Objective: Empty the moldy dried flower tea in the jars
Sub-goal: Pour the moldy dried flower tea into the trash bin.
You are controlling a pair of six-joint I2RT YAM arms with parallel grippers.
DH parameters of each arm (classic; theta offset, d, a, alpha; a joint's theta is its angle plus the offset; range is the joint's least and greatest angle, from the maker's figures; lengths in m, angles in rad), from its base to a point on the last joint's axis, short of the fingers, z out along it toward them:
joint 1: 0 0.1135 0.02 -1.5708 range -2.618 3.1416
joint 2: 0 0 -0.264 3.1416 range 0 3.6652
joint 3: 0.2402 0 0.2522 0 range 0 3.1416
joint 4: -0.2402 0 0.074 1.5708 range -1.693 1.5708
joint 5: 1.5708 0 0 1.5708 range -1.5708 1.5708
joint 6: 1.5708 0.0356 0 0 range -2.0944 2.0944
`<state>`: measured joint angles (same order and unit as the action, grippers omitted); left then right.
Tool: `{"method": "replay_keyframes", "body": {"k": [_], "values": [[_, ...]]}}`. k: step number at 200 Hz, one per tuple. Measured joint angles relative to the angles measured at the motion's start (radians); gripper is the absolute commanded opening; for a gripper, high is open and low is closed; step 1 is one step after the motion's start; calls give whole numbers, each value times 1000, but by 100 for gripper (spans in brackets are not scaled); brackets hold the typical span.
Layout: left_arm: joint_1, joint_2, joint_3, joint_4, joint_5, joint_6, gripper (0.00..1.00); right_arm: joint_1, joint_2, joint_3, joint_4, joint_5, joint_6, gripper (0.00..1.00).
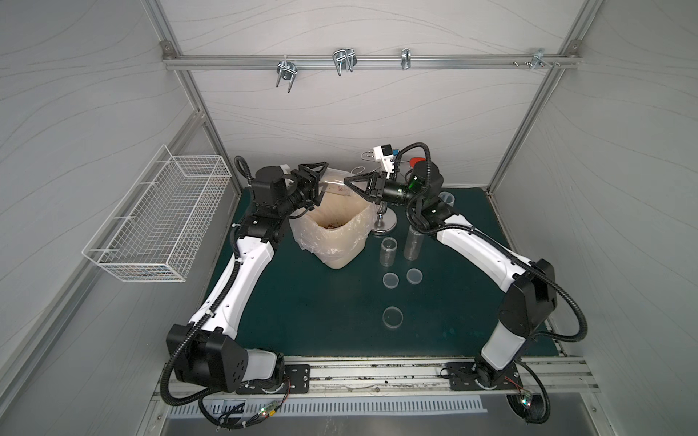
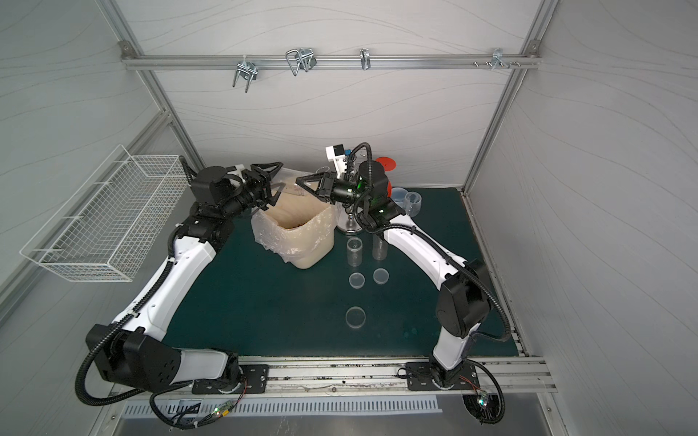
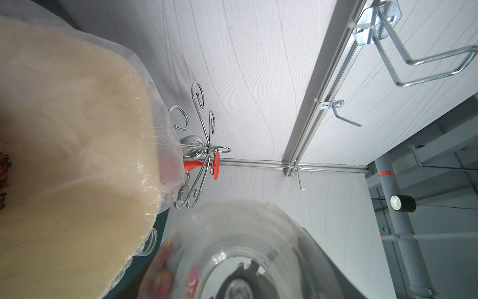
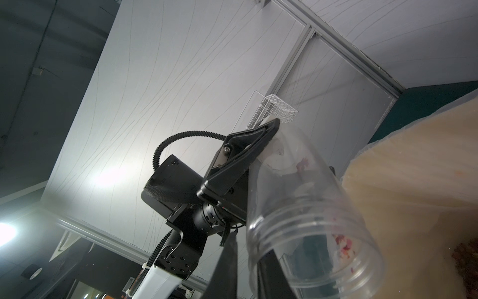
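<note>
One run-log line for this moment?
left gripper grips jar tipped above bagged bin | right gripper at its mouth, grip unclear | few tea bits inside

2 top views high over the table [image 1: 321, 324]; 2 wrist views close, jar [image 4: 305, 196] and bin [image 3: 77, 129] in both.

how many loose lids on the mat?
3 on the mat: two small lids side by side before the standing jars, one wider lid nearer the mat's front edge. None apparently hidden.

Beige bin [image 1: 342, 256], wearing clear liner [image 1: 313, 241], standing on green mat [image 1: 302, 321]; chrome hook stand [image 1: 385, 226] standing just beside it; white wire basket [image 1: 151, 226] hanging on side wall.
</note>
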<state>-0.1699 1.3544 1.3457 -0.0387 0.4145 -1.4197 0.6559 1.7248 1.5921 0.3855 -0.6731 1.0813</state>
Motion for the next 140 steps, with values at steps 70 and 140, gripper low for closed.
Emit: {"method": "replay_keyframes", "body": {"k": [70, 140], "values": [[16, 5, 4, -75, -64, 156, 0, -26, -23, -19, -85, 32, -106, 60], [19, -5, 71, -213, -196, 428, 0, -48, -183, -97, -236, 95, -290, 78]]}}
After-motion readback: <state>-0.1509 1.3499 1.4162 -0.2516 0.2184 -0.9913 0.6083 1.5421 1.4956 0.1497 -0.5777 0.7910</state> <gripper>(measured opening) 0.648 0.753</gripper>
